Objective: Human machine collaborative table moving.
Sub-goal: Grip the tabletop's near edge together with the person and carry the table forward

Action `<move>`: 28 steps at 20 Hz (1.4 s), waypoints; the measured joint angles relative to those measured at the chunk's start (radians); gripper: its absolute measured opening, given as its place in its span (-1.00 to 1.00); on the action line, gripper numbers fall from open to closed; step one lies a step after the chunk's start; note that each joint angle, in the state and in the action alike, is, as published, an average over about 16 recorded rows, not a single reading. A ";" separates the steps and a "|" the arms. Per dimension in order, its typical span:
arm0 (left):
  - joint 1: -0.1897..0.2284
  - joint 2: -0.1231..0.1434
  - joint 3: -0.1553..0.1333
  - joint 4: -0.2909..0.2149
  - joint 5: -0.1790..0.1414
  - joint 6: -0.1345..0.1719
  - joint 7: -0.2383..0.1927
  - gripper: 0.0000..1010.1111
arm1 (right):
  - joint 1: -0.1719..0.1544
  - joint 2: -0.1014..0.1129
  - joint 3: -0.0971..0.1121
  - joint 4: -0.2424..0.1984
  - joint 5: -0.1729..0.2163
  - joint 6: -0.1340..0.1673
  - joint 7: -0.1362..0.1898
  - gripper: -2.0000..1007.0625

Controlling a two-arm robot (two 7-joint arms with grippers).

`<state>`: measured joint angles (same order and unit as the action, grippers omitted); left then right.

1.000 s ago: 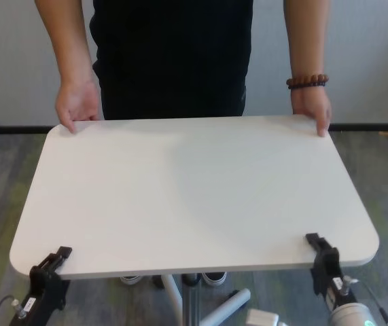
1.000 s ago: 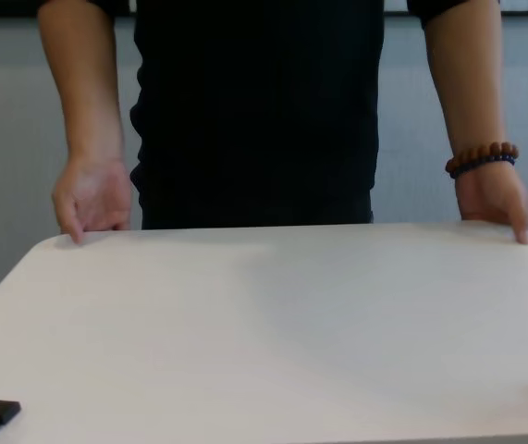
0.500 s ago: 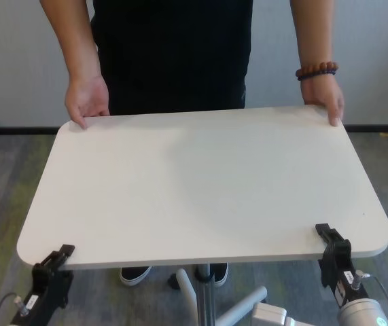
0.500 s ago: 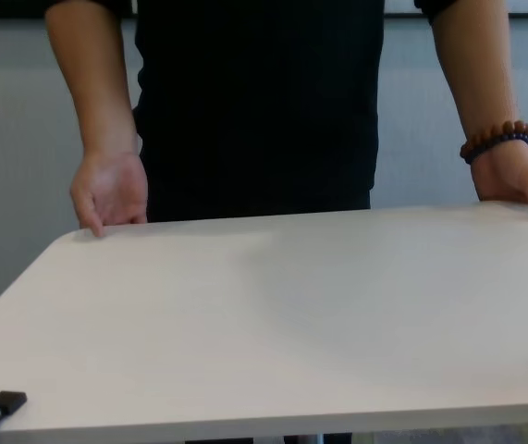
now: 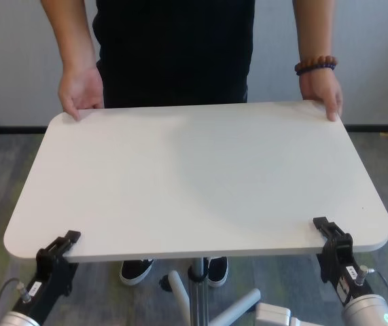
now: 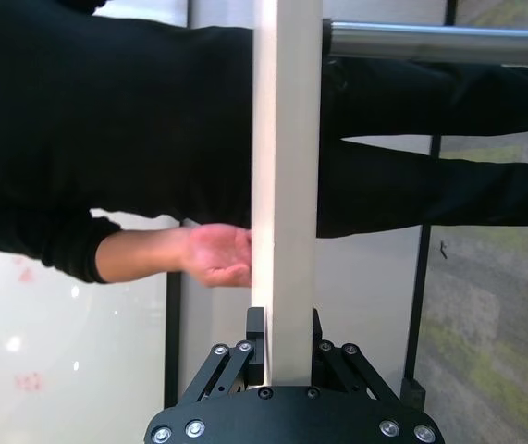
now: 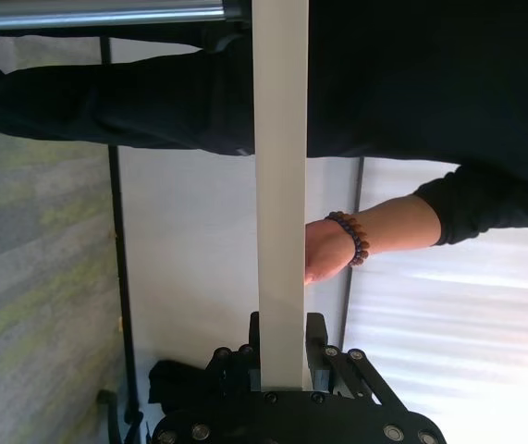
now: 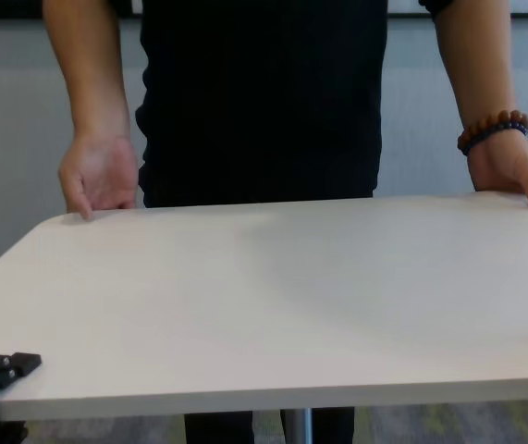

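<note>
The white table (image 5: 194, 176) fills the head view and the chest view (image 8: 273, 296). The human (image 5: 173, 47) in a black T-shirt stands at its far side, one hand on each far corner (image 5: 79, 92), with a bead bracelet (image 5: 314, 65) on one wrist. My left gripper (image 5: 61, 248) is shut on the table's near edge at the left corner. My right gripper (image 5: 329, 234) is shut on the near edge at the right corner. The wrist views show the thin edge (image 6: 287, 185) (image 7: 280, 185) held between each gripper's jaws (image 6: 285, 347) (image 7: 282, 347).
The silver centre pole (image 5: 197, 292) and base legs stand under the table, close to my arms. The human's shoes (image 5: 134, 272) are beneath the tabletop. A white part of my arm is above the grey carpet. A white wall with a dark skirting is behind the human.
The table's near edge has risen in the chest view, and the tabletop has shifted a little left. The human's hands moved with it. Both grippers stay clamped on the edge.
</note>
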<state>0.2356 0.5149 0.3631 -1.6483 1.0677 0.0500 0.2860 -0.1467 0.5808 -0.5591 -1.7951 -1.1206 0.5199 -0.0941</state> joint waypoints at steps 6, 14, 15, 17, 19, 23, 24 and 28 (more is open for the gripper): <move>-0.013 0.021 -0.001 -0.049 0.004 0.008 -0.062 -0.50 | 0.003 0.015 0.018 -0.030 0.008 -0.026 0.048 -0.52; -0.055 0.039 -0.002 -0.095 -0.006 0.013 -0.142 -0.50 | 0.029 0.022 0.035 -0.045 0.021 -0.070 0.117 -0.52; -0.061 0.040 -0.001 -0.099 -0.008 0.013 -0.151 -0.50 | 0.034 0.023 0.037 -0.045 0.022 -0.076 0.124 -0.52; -0.076 0.042 0.001 -0.105 -0.010 0.013 -0.167 -0.50 | 0.044 0.022 0.040 -0.043 0.022 -0.089 0.137 -0.52; -0.091 0.042 0.004 -0.107 -0.012 0.013 -0.180 -0.50 | 0.055 0.021 0.043 -0.039 0.023 -0.102 0.149 -0.52; -0.122 0.040 0.015 -0.105 -0.013 0.014 -0.204 -0.50 | 0.079 0.018 0.050 -0.028 0.022 -0.127 0.171 -0.52; -0.130 0.039 0.018 -0.103 -0.013 0.014 -0.209 -0.50 | 0.085 0.017 0.051 -0.025 0.021 -0.133 0.176 -0.52; -0.163 0.032 0.034 -0.089 -0.010 0.017 -0.225 -0.50 | 0.111 0.011 0.060 -0.009 0.018 -0.157 0.192 -0.52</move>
<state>0.0722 0.5469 0.3969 -1.7373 1.0582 0.0669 0.0608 -0.0355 0.5920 -0.4993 -1.8041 -1.1021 0.3627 0.0981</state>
